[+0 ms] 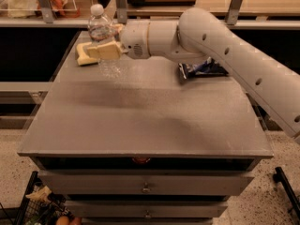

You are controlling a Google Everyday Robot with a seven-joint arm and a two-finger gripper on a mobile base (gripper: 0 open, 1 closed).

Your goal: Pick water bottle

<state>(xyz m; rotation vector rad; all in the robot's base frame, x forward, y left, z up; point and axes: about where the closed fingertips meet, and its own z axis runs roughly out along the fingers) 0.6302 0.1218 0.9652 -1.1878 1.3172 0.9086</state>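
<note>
Pincer [99, 53] pinches water bottle [99, 32] mid-body, at far-left corner of tabletop [140, 125]. Bottle base is clear of the surface. Best approach: firm squeeze w/o crushing, lift straight up, bottle upright, away from dark packet [201, 69].

No text, number or brand can be read anywhere. The small clear ribbed plastic water bottle [99, 31] with a white cap carries a pale label, but its print is too blurred to read. The gripper [97, 54], its yellowish fingers closed around this bottle, is above the far left corner of the grey table [140, 121] and shows no marking. The dark crumpled snack bag [202, 69] on the far right part of the table has blue and white print, which is not legible. A small red round mark [140, 161] sits under the front edge of the table, without readable letters.
</note>
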